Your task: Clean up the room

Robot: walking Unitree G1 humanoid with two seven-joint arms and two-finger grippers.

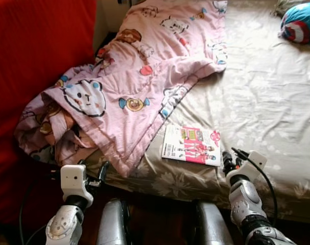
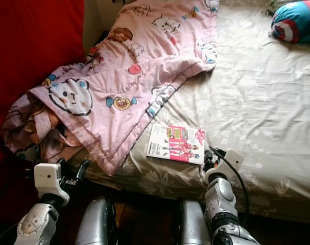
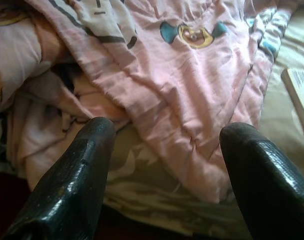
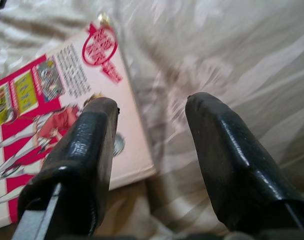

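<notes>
A pink quilt (image 1: 139, 76) printed with cartoon animals lies crumpled over the left half of the bed, and its bunched end hangs off the near left corner. A pink and white book (image 1: 190, 144) lies flat on the sheet near the front edge. My left gripper (image 3: 164, 135) is open just short of the quilt's hanging hem (image 3: 192, 160), with nothing between its fingers. My right gripper (image 4: 152, 105) is open low over the sheet, by the book's (image 4: 51, 110) right corner, and holds nothing.
The bed's beige flowered sheet (image 1: 257, 102) is bare on the right half. A blue and red cushion (image 1: 300, 23) sits at the far right. A red surface (image 1: 37, 51) stands close along the left. My legs (image 1: 114, 224) stand against the bed's front edge.
</notes>
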